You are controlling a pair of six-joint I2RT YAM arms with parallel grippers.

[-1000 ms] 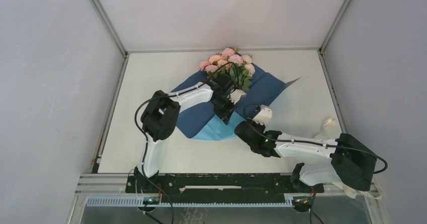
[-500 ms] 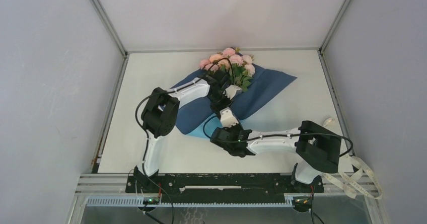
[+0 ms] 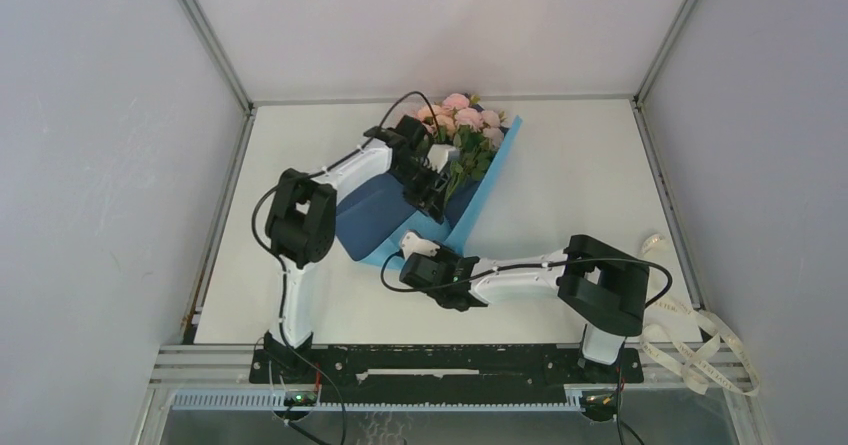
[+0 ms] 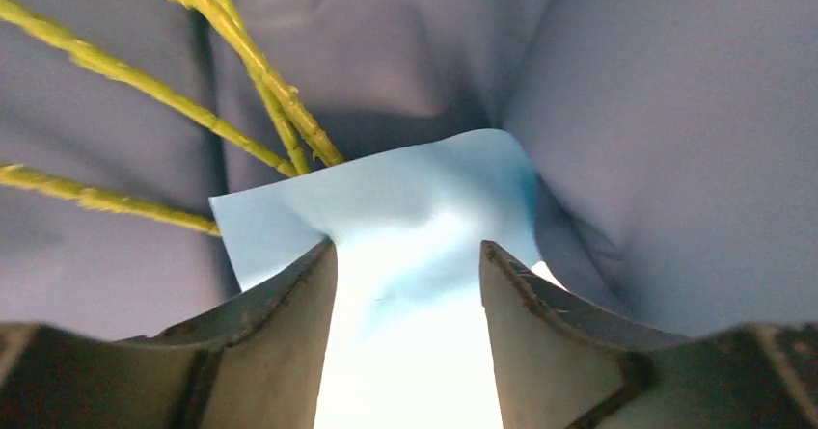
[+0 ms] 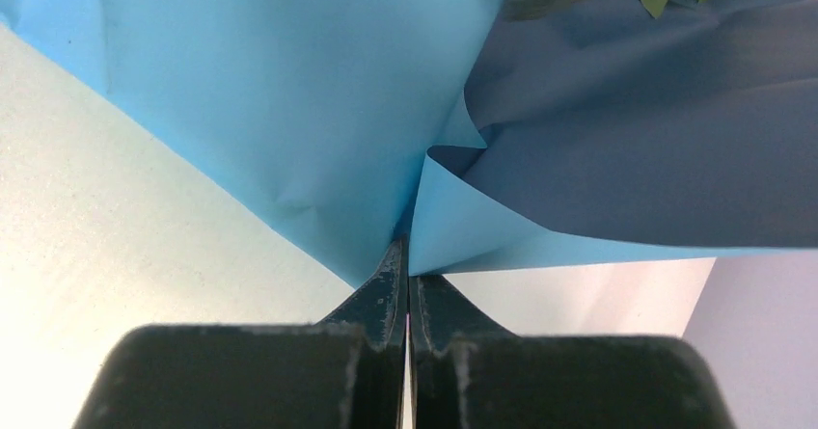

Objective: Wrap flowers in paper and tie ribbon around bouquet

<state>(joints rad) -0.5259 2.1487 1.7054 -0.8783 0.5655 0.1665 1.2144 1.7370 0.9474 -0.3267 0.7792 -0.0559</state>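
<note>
The flowers [image 3: 462, 123], pale pink roses with green leaves, lie at the back of the table on the paper [image 3: 372, 210]. A light-blue flap of the paper [image 3: 482, 180] stands folded up along their right side. My right gripper [image 3: 405, 260] is shut on the paper's near corner, and its wrist view shows the tips [image 5: 406, 246] pinching the light-blue paper [image 5: 270, 82] where it creases. My left gripper [image 3: 434, 197] is over the stems. In its wrist view the jaws [image 4: 407, 255] stand open around a light-blue paper edge [image 4: 405, 198], with yellow-green stems [image 4: 241, 53] beyond. The ribbon [image 3: 700, 337] lies coiled at the near right.
Grey walls and metal rails close in the white table [image 3: 580, 195] on three sides. The ribbon loops partly off the table's near right corner, beside the right arm's base [image 3: 600, 300]. The navy face of the paper [image 5: 656, 159] fills the right wrist view's right side.
My right gripper has folded the paper's right side leftward, turning the light-blue face up beside the flowers. My left gripper has moved back toward the blooms and opened.
</note>
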